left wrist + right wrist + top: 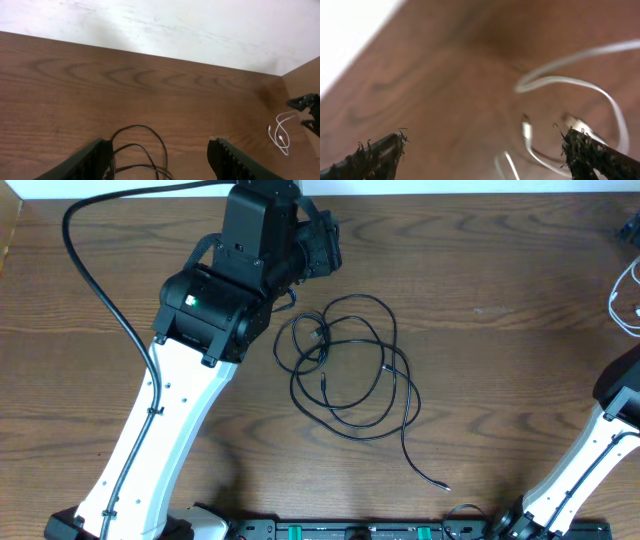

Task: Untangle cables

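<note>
Brown wood grain ran across the surface that carried everything, and the two cables lay on it well apart from each other. My left tool was spread, its two dark fingers standing wide with nothing pinched between them. It hung over one edge of the black cable, whose nearest loops showed just below and between those fingers, closer to the left one, in the left wrist view. From overhead that cable was a loose tangle of several overlapping loops just to the right of my left arm. One long tail ran away from the tool toward my base and ended in a small plug. My left tool was not touching the cable. The white cable lay far off to the right of my left tool, a small bunch of curves near the right edge of the surface. My right tool hovered directly over it, its fingers thrown wide to either side and gripping nothing. The white loops were blurred beneath it, curving closest to its right finger, and I could not tell whether they touched. Beyond my left tool, the surface ended at a plain white backdrop.
</note>
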